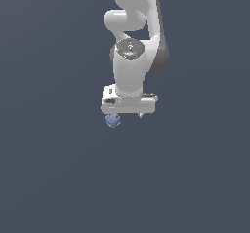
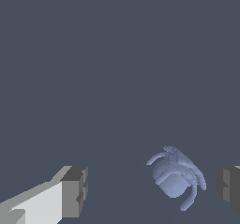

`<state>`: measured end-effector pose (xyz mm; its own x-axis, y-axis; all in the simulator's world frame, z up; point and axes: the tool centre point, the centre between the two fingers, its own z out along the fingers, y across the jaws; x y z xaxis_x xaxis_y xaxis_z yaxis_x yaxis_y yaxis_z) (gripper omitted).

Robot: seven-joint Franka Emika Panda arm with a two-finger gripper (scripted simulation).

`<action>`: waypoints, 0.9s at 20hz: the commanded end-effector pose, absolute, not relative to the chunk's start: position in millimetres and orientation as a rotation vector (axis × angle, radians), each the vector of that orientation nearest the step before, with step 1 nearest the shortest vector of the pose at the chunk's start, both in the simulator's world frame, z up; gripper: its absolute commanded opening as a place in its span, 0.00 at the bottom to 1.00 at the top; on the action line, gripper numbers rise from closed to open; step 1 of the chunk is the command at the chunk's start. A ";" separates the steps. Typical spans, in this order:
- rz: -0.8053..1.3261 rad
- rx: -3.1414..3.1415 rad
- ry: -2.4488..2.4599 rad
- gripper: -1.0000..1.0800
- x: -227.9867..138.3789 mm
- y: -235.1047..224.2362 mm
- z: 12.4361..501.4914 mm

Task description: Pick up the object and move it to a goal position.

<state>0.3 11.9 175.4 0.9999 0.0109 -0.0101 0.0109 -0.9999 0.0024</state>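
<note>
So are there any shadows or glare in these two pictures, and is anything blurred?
Exterior view: flat light, no cast shadow on the ground, the arm softly shaded, the object small and coarse. Wrist view: no glare, the object sharp, the fingers blocky.

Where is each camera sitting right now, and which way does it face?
Exterior view: off the arm, facing the arm and its gripper above the blue-grey object.
Wrist view: on the wrist, looking past both fingers at the object between them.
Shared: the gripper and object.
</note>
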 end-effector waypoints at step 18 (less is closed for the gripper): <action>-0.029 3.135 -0.006 0.96 -2.7 0.7 181.8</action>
